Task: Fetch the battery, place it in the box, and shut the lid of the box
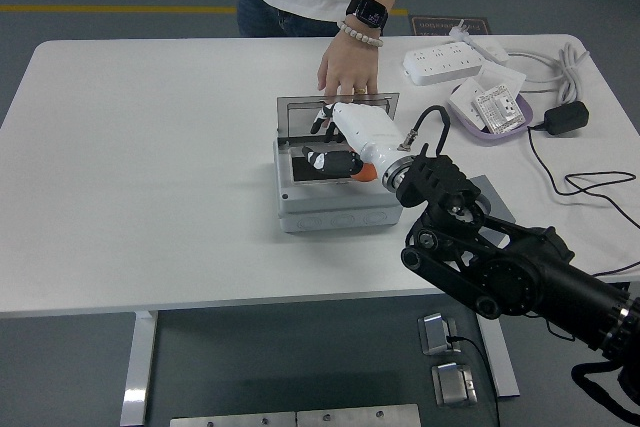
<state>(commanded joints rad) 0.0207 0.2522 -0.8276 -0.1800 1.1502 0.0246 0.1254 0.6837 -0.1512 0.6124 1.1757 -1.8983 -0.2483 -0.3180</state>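
On the white table [150, 167], the right hand [335, 142] is reaching into the grey box [330, 209], fingers opened, letting go of the orange battery [366, 173]. A person's hand [349, 75] is resting on the standing lid [338, 115]. The lid looks stiff and light, best pushed at its top edge.

Bright all over, with soft even light from above. Very white on the bench [150, 177], a bit washed out but no hard glare. Only a thin soft shadow along the near side of the box [335, 192]. Dark inside the box, so hard to see in there. Sharp nearly everywhere, no blur. Dark and dull on the black right arm [510, 277], few details.
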